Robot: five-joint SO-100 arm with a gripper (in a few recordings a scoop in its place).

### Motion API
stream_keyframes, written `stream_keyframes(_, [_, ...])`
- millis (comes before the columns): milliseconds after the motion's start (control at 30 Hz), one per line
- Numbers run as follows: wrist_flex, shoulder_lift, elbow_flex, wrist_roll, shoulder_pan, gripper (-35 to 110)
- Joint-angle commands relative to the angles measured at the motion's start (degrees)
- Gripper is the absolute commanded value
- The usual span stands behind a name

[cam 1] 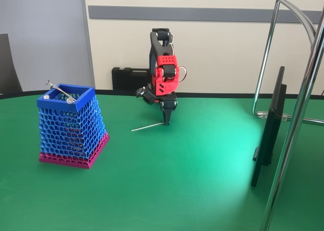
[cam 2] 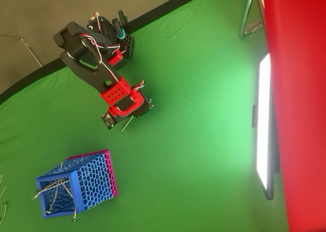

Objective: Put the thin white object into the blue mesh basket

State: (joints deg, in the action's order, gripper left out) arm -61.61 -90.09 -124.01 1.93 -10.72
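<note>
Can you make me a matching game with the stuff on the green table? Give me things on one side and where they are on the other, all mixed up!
Things:
1. thin white object
2. blue mesh basket
3. silver-tipped sticks
4. gripper

Places:
A. resting across the basket's rim
B. pointing down at one end of the white stick
C. lying on the green table, in the middle of the fixed view
D. standing at the left in the fixed view

Pairs: 1-C, 2-D, 3-A, 4-B
</note>
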Motion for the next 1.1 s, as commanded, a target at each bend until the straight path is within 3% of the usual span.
stream_keyframes(0, [-0.35, 0.53, 2.11, 0.62, -0.44, 14])
stream_keyframes(400, [-0.35, 2.46, 4.48, 0.18, 0.62, 4])
stream_keyframes(933, [-0.18, -13.71, 17.67, -7.38, 6.86, 1])
stream_keyframes(1067, [4.83, -18.11, 19.78, -6.86, 9.32, 1])
